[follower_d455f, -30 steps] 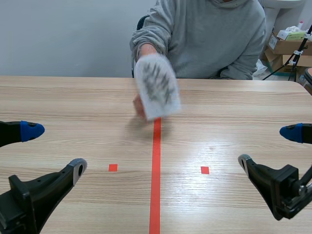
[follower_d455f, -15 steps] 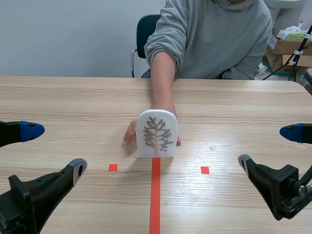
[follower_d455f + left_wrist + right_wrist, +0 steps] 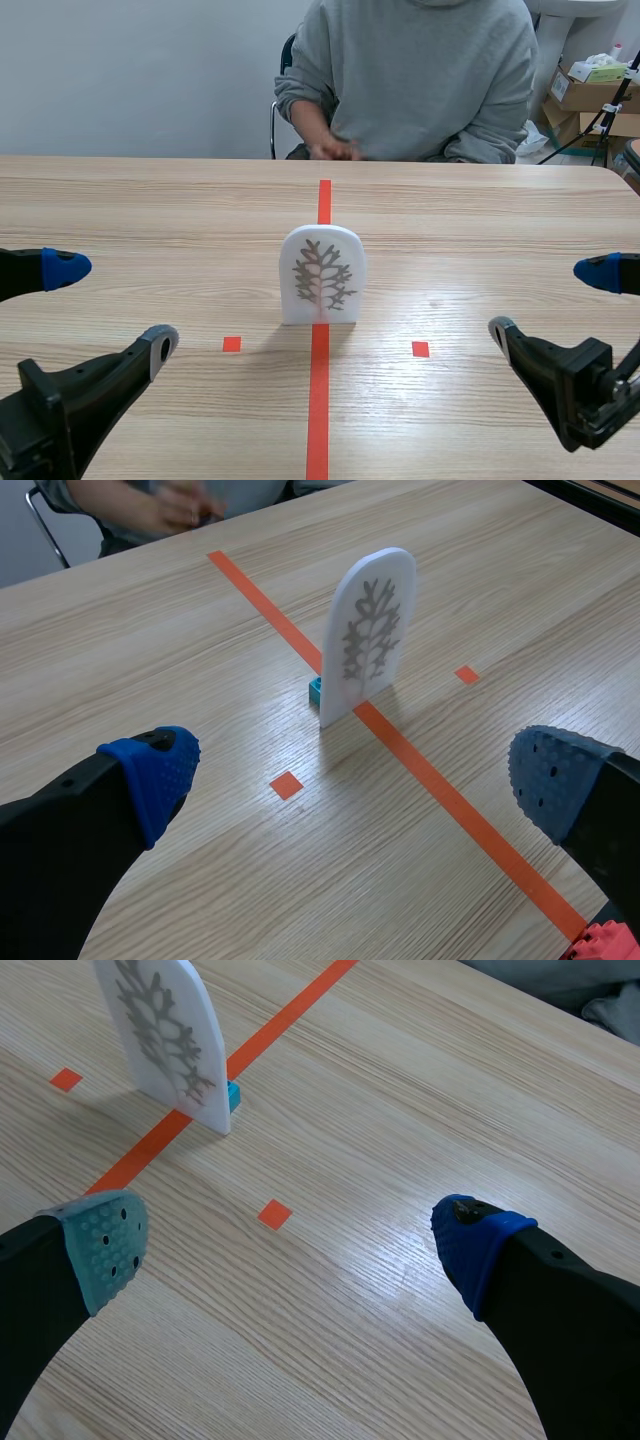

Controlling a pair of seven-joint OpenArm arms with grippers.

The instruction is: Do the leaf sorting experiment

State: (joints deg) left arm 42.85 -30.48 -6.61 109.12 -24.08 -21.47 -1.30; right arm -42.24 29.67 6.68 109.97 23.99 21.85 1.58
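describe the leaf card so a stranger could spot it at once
On the wooden table, follow the long orange-red tape line down the middle. Standing on it is a white arch-topped card printed with a grey branching leaf. Unlike the flat tape squares nearby, it stands upright.

A small blue block [image 3: 315, 689] sits mostly hidden behind the white card [image 3: 368, 640], and the person's hands [image 3: 335, 150], upper middle of the scene view, are blurred.

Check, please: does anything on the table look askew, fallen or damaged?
Nothing stands out. The white leaf card stands upright on the orange-red tape line, undamaged as far as visible, with a small blue block against its back.
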